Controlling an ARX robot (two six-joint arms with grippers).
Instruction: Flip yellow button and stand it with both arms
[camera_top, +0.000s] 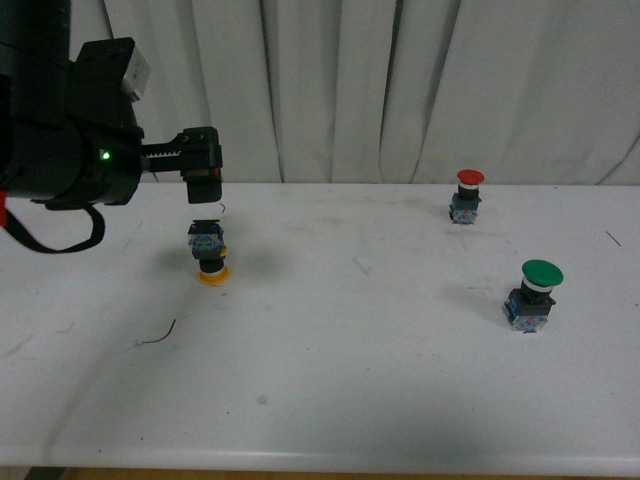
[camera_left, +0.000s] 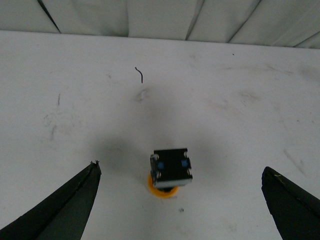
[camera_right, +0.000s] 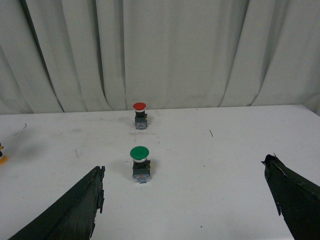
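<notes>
Left arm (camera_top: 70, 130) fills the far left corner. Its left gripper (camera_top: 204, 195) slants down toward the yellow button (camera_top: 210, 256), jaws spread wide, empty. Yellow button sits cap-down on the table (camera_top: 380, 400), contact block up, so not flipped yet. Right gripper (camera_right: 184, 167) is also spread and empty, well away from the yellow button. Looks like pre-grasp. Next: drop, pinch the block squarely, lift for handover.

No text, label, brand, number or sign could be read on anything shown in the three views.
</notes>
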